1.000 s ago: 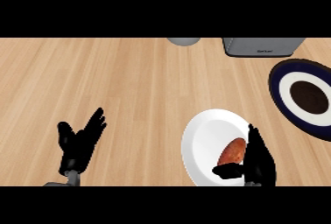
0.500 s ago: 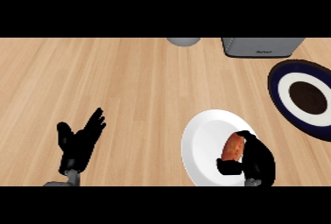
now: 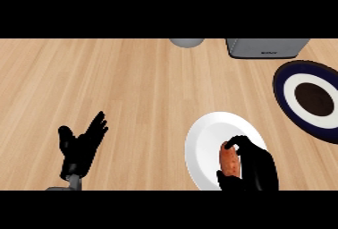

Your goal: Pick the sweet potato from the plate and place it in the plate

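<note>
An orange-brown sweet potato (image 3: 230, 161) lies on the white plate (image 3: 206, 147) at the lower right of the head view. My right hand (image 3: 256, 167) covers its right side, fingers curled over its top end and thumb under its lower end. A second plate (image 3: 288, 85), dark blue with a white ring and a dark centre, sits at the right edge, farther back. My left hand (image 3: 80, 146) rests open at the lower left, fingers up, away from both plates.
A grey box-like appliance (image 3: 265, 47) stands at the back right. A grey round object (image 3: 187, 42) is cut off by the top edge near the middle. The wooden counter (image 3: 132, 89) spreads across the view.
My right hand's fingers have curled from straight beside the sweet potato to closed over it. The sweet potato has turned from slanted to upright in the view and shifted slightly left, and the left hand has stayed where it was.
</note>
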`<state>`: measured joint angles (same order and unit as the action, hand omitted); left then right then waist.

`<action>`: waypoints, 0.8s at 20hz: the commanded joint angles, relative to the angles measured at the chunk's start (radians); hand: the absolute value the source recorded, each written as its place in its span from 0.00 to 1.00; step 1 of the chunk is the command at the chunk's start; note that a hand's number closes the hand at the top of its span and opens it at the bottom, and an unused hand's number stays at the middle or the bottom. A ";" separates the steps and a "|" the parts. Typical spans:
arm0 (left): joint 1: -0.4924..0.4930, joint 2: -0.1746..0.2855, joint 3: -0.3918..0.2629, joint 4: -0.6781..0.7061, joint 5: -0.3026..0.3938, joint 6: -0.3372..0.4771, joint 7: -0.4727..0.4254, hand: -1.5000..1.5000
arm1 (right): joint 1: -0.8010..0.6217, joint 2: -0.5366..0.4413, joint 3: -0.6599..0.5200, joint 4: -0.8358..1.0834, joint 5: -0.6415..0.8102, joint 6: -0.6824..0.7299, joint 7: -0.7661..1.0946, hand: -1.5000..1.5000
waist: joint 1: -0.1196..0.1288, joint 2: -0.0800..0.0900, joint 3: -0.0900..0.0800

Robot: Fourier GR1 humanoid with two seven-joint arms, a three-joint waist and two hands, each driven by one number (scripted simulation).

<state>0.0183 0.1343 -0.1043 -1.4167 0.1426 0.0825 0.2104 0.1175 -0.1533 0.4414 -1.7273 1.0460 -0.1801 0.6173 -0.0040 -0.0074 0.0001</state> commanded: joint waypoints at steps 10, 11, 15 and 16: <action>0.000 0.027 0.034 -0.025 0.024 -0.023 0.023 0.50 | 0.288 -0.189 0.001 -0.440 -0.201 -0.449 -0.457 1.00 | -0.016 0.003 0.001; 0.005 -0.004 0.014 0.043 0.006 -0.029 -0.041 0.50 | 0.249 -0.158 -0.025 -0.391 -0.232 -0.476 -0.466 1.00 | -0.010 0.006 0.001; -0.010 0.003 0.026 0.012 0.010 -0.018 0.000 0.50 | 0.299 -0.198 -0.153 -0.394 -0.499 -0.540 -0.554 1.00 | -0.009 0.006 0.002; 0.051 0.013 -0.006 -0.113 -0.003 -0.001 0.061 0.50 | 0.309 -0.232 -0.203 -0.413 -0.573 -0.529 -0.577 1.00 | -0.001 0.003 0.003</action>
<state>0.0353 0.1381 -0.0946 -1.4436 0.1451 0.0742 0.2210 0.3937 -0.3447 0.3487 -2.1260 0.6711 -0.6587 0.1206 -0.0140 -0.0038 0.0020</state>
